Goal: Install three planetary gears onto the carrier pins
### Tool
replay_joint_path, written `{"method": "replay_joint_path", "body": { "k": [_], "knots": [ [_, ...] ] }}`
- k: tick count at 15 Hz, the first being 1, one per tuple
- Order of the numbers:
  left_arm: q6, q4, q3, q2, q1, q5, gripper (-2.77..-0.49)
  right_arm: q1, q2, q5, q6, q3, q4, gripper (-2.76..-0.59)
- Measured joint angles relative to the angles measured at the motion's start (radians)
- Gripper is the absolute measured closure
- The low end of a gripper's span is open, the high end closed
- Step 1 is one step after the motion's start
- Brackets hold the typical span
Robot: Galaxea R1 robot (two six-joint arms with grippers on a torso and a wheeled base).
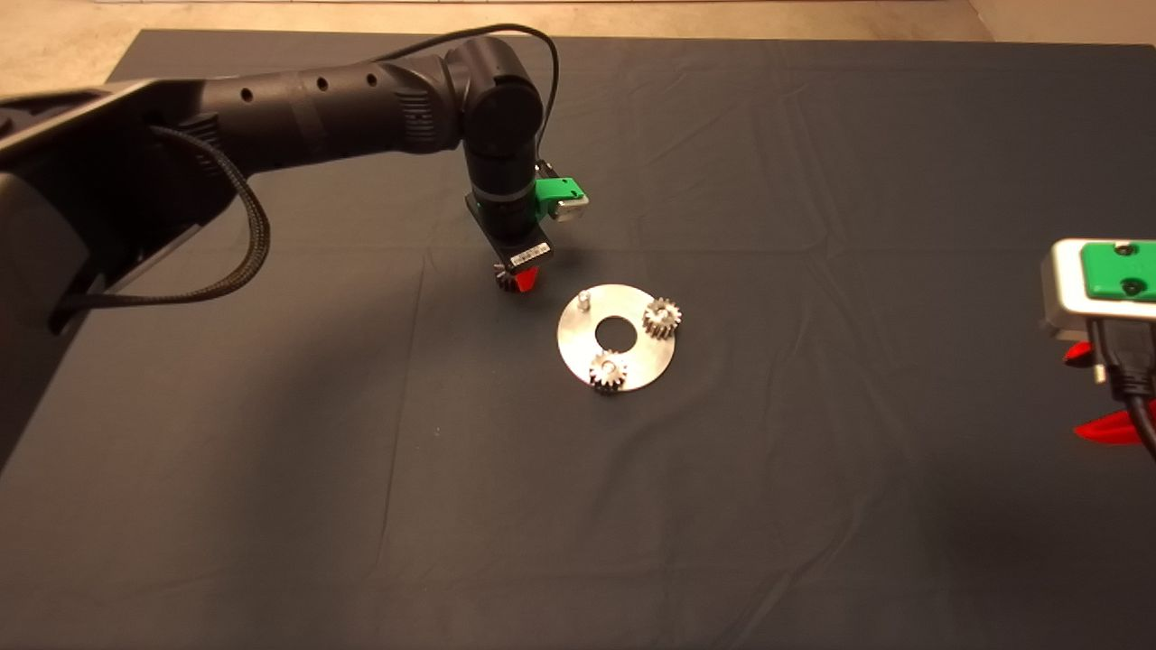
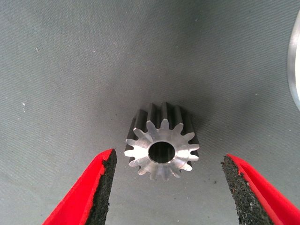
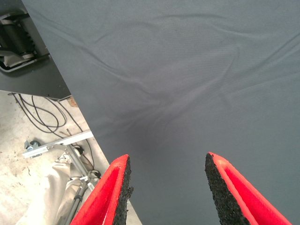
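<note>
A round silver disc [image 1: 632, 370] lies near the mat's middle with two planetary gears seated on carrier pins, one [image 1: 662, 318] at its right and one [image 1: 608, 371] at its near edge. The third pin [image 1: 584, 298] stands bare at the disc's far left. A third gear [image 2: 162, 152] lies flat on the mat just left of the disc. My left gripper [image 2: 166, 180] hangs over it, open, with a pad on each side of the gear and a gap to both. In the head view that gear [image 1: 502, 276] peeks out beside the red fingers [image 1: 526, 281].
My right gripper [image 3: 166, 187] waits open at the mat's right edge, over bare cloth. Beyond that edge its wrist view shows floor, cables [image 3: 44, 115] and a metal frame [image 3: 56, 145]. The disc's rim [image 2: 293, 65] shows close beside the loose gear.
</note>
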State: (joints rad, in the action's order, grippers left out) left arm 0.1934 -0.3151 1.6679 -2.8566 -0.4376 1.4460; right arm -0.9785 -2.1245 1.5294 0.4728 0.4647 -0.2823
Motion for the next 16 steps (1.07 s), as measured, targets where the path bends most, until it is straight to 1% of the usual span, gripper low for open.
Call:
{"method": "replay_joint_path", "body": {
  "k": [3, 5, 9, 10, 12, 13, 16],
  "knots": [
    [0.000, -0.015, 0.001, 0.001, 0.025, 0.000, -1.60, 0.000, 0.000, 0.000, 0.000, 0.000, -0.003, -1.16],
    [0.000, -0.019, 0.002, 0.004, 0.030, -0.001, -1.60, 0.000, 0.000, 0.000, 0.000, 0.000, -0.004, -1.16],
    [0.000, -0.020, 0.003, 0.004, 0.030, -0.008, -1.60, -0.005, 0.000, 0.000, 0.000, 0.000, -0.008, -1.16],
    [0.000, -0.020, 0.007, 0.003, 0.030, -0.013, -1.60, -0.005, 0.000, 0.000, 0.000, 0.000, -0.010, -1.16],
    [0.001, -0.021, 0.021, 0.003, 0.030, -0.038, -1.60, -0.005, 0.000, 0.000, 0.000, 0.000, -0.014, -1.16],
    [0.004, -0.022, 0.026, 0.003, 0.031, -0.042, -1.72, -0.005, 0.000, 0.000, 0.000, 0.000, -0.015, -1.16],
    [0.004, -0.022, 0.026, 0.003, 0.031, -0.043, -1.75, -0.005, 0.000, 0.000, 0.000, 0.000, -0.018, -1.16]
  ]
}}
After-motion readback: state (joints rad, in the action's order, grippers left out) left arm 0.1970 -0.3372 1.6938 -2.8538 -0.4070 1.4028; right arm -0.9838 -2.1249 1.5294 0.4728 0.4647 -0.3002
